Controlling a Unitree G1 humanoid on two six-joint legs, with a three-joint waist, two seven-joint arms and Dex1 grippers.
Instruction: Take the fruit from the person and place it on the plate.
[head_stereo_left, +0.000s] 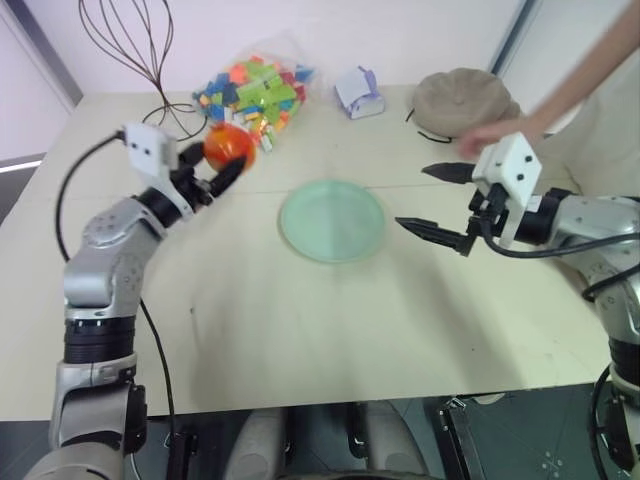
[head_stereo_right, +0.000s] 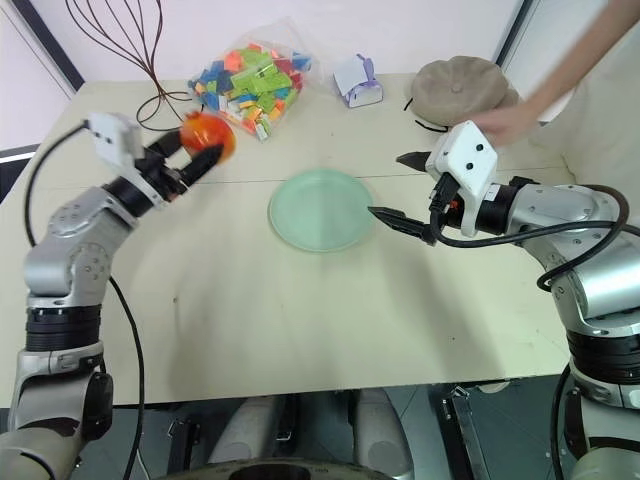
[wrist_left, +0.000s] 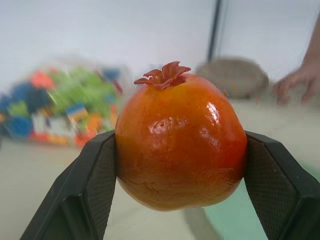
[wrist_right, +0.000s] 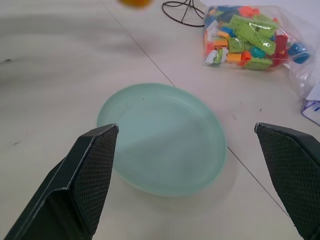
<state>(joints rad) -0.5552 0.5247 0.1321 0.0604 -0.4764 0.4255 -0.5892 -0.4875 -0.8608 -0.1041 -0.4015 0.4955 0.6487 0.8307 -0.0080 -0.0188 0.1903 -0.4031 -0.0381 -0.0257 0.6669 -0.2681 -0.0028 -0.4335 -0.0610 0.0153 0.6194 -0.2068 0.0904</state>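
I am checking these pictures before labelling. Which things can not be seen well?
- The person's hand: blurred, arm cut by the head views' edge.
- Glossy orange-red fruit: sides covered by left gripper fingers.
- Clear bag of coloured toy bricks: blurred behind the fruit in the left wrist view.

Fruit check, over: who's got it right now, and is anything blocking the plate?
Left gripper shut on the fruit, off the table. Right gripper open beside the plate. Plate bare; person's hand back by the hat.

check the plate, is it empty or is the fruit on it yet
Empty: the plate is bare; the fruit sits clamped between the left gripper's fingers.
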